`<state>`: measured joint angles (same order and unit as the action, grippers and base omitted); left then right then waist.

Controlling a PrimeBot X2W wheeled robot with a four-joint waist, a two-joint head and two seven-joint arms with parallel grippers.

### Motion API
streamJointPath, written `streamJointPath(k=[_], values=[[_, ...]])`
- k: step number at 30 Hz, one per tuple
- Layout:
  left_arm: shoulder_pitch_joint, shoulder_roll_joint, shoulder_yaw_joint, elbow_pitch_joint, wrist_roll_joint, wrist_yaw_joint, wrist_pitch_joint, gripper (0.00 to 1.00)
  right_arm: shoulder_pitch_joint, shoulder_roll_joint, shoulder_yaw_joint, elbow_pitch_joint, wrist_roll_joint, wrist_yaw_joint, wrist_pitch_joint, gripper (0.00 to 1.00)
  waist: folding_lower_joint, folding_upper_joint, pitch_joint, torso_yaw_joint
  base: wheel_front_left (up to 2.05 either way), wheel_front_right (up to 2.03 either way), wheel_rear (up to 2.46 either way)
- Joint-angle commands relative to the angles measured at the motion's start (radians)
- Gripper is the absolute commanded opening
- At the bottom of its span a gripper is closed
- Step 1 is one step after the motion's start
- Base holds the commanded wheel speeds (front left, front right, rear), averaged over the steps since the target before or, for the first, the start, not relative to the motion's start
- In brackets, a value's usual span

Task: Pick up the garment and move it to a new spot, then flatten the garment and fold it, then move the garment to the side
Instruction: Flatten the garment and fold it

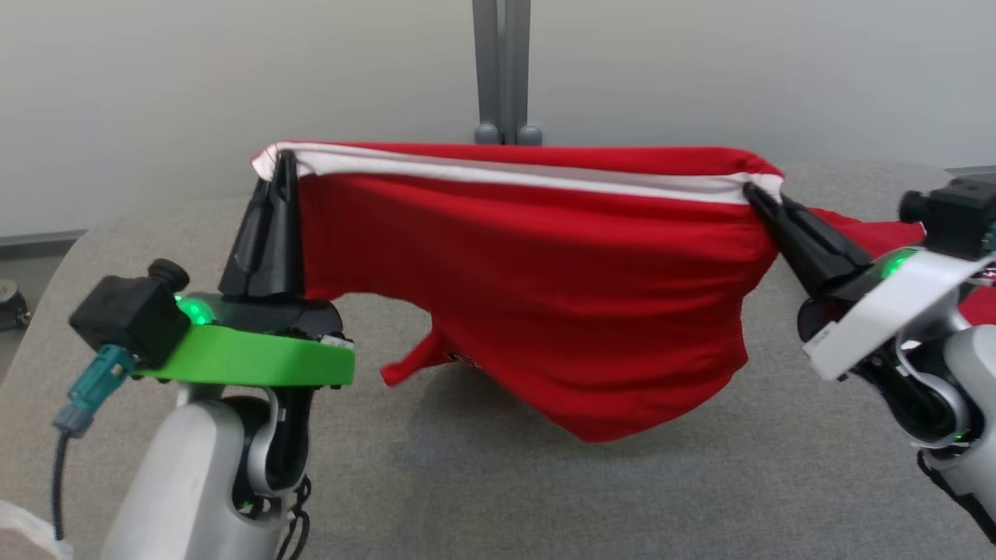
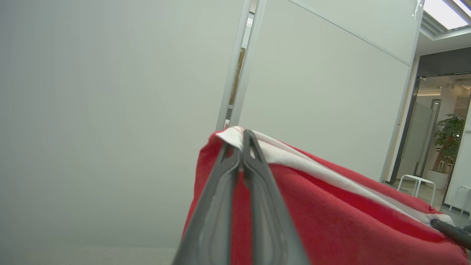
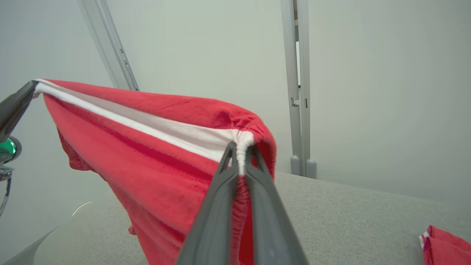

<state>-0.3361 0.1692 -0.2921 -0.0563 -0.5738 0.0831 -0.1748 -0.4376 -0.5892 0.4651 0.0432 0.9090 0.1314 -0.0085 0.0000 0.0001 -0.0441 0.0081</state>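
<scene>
Holding the garment [image 1: 537,288] aloft looks like the step in hand: the pick-up is done and the cloth is between carrying and laying down, with flattening and folding not yet begun. The left gripper [image 1: 284,159] is clamped on one top corner and the right gripper [image 1: 753,189] on the other, and both wrist views show the dark fingers pressed together with the white-striped edge bunched between them. The garment's long axis runs left to right across the head view, pulled nearly straight and dipping slightly towards the right gripper. Its white stripe [image 1: 506,173] lies along the top and the red body hangs below it. The drape is uneven, deepest right of centre, with a small flap [image 1: 408,365] (perhaps a sleeve) trailing at the lower left. The lowest fold hangs close over the grey table [image 1: 498,505]; whether it touches I cannot tell. A second bit of red cloth [image 3: 443,246] lies on the table near the right arm, and it seems separate. The next move, as I judge it, calls for lowering both grippers together while keeping the top edge taut, so the hanging hem lands first and the cloth draws out flat rather than bunching.
</scene>
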Motion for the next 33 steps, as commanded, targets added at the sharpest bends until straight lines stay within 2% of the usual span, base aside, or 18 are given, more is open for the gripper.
streamJointPath(k=[1, 5, 8, 10, 13, 17, 20, 24, 27, 29, 33], values=[[-0.025, 0.021, 0.008, -0.052, 0.012, 0.011, 0.016, 0.00, 0.039, -0.007, -0.052, -0.059, -0.022, -0.002, 0.013, 0.00, 0.0000, -0.0001, -0.043, -0.046, 0.00, 0.00, 0.00], [-0.061, 0.058, 0.007, -0.211, 0.029, 0.027, 0.092, 0.00, 0.141, 0.024, -0.235, -0.257, -0.098, -0.002, 0.090, 0.00, 0.0000, -0.0001, -0.044, -0.058, 0.00, 0.00, 0.00], [-0.095, 0.081, 0.012, -0.280, 0.016, 0.034, 0.160, 0.00, 0.199, 0.091, -0.345, -0.373, -0.147, -0.002, 0.177, 0.00, 0.0000, -0.0001, -0.031, -0.065, 0.00, 0.00, 0.00], [-0.116, 0.096, 0.016, -0.275, 0.016, 0.039, 0.197, 0.00, 0.211, 0.140, -0.381, -0.407, -0.187, -0.002, 0.230, 0.00, 0.0000, -0.0001, -0.017, -0.069, 0.00, 0.00, 0.00], [-0.147, 0.102, 0.020, -0.207, -0.014, 0.032, 0.240, 0.00, 0.187, 0.219, -0.374, -0.388, -0.211, -0.002, 0.283, 0.00, 0.0000, -0.0001, 0.012, -0.071, 0.00, 0.00, 0.00], [-0.224, 0.131, 0.022, -0.019, 0.004, 0.010, 0.254, 0.00, 0.077, 0.292, -0.316, -0.240, -0.264, -0.002, 0.285, 0.00, 0.0000, -0.0001, 0.069, -0.078, 0.00, 0.00, 0.00], [-0.335, 0.142, 0.019, 0.150, 0.027, -0.016, 0.235, 0.00, -0.073, 0.338, -0.253, -0.071, -0.304, -0.002, 0.231, 0.00, 0.0000, -0.0001, 0.133, -0.083, 0.00, 0.00, 0.00], [-0.530, 0.145, 0.018, 0.346, 0.075, -0.050, 0.166, 0.00, -0.308, 0.410, -0.235, 0.173, -0.383, -0.002, 0.042, 0.00, 0.0000, -0.0001, 0.197, -0.092, 0.00, 0.00, 0.00], [-0.668, 0.123, 0.016, 0.477, 0.099, -0.070, 0.090, 0.00, -0.454, 0.454, -0.218, 0.364, -0.428, -0.002, -0.097, 0.00, 0.0000, -0.0001, 0.235, -0.081, 0.00, 0.00, 0.00], [-0.728, 0.105, 0.017, 0.552, 0.104, -0.079, 0.040, 0.00, -0.525, 0.468, -0.195, 0.469, -0.449, -0.002, -0.166, 0.00, 0.0000, -0.0001, 0.260, -0.070, 0.00, 0.00, 0.00], [-0.755, 0.060, 0.008, 0.685, 0.085, -0.109, -0.018, 0.00, -0.585, 0.481, -0.145, 0.645, -0.464, -0.002, -0.230, 0.00, 0.0000, -0.0001, 0.320, -0.044, 0.00, 0.00, 0.00]])
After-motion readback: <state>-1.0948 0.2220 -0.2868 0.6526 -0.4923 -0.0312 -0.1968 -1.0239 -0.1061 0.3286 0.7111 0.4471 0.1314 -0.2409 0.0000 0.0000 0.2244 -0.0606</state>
